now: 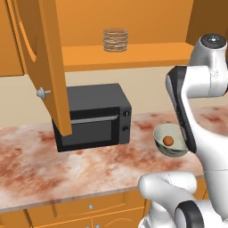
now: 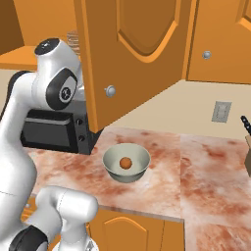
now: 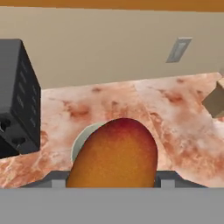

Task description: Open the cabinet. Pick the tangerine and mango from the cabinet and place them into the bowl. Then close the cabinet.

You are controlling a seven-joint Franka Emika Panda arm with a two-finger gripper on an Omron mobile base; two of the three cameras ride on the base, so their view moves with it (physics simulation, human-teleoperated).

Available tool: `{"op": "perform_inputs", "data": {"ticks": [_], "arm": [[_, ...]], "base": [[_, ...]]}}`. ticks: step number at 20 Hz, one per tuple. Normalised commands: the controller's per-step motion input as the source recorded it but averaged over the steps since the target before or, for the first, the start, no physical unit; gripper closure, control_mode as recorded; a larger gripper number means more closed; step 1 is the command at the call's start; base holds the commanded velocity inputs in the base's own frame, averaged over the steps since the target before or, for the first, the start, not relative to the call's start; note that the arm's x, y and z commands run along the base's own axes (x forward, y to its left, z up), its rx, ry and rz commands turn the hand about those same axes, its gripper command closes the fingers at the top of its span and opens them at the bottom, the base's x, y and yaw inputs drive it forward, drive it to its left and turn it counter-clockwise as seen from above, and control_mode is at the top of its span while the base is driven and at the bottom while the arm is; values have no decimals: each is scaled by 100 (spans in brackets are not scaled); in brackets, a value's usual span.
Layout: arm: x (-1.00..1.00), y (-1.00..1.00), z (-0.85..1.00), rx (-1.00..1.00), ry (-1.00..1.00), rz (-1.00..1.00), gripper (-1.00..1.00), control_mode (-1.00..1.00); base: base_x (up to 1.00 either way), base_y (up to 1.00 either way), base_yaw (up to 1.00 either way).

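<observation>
The mango (image 3: 116, 153), reddish-orange with a darker red top, sits close up in the hand view with my gripper (image 3: 112, 178) shut on it. Just behind and below it a slice of the pale bowl (image 3: 82, 136) shows on the marbled counter. In both base views the bowl (image 1: 159, 133) (image 2: 112, 158) stands to the right of the microwave, with the small tangerine (image 1: 168, 140) (image 2: 126, 163) lying inside it. The cabinet is open: its left door (image 1: 48, 58) swings out over the microwave, and its right door (image 2: 137, 59) hangs out above the bowl.
A black microwave (image 1: 95, 118) (image 2: 51, 130) (image 3: 15, 96) stands on the counter left of the bowl. A ribbed brownish cylinder (image 1: 116, 40) sits on the cabinet shelf. A wall outlet (image 2: 221, 111) and a knife block (image 2: 248, 147) lie to the right.
</observation>
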Motion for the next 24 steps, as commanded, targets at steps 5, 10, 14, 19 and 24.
{"op": "perform_inputs", "data": {"ticks": [5,10,14,19,24], "arm": [[-55,3,-100,-4,25,1,100,-100],[-14,0,-99,0,30,1,100,-100],[25,0,-38,-1,4,2,100,-100],[50,0,-22,0,0,4,100,-100],[67,0,-41,0,0,5,100,-100]], "base": [[0,0,0],[0,0,0],[0,0,0],[0,0,0],[0,0,0]]}}
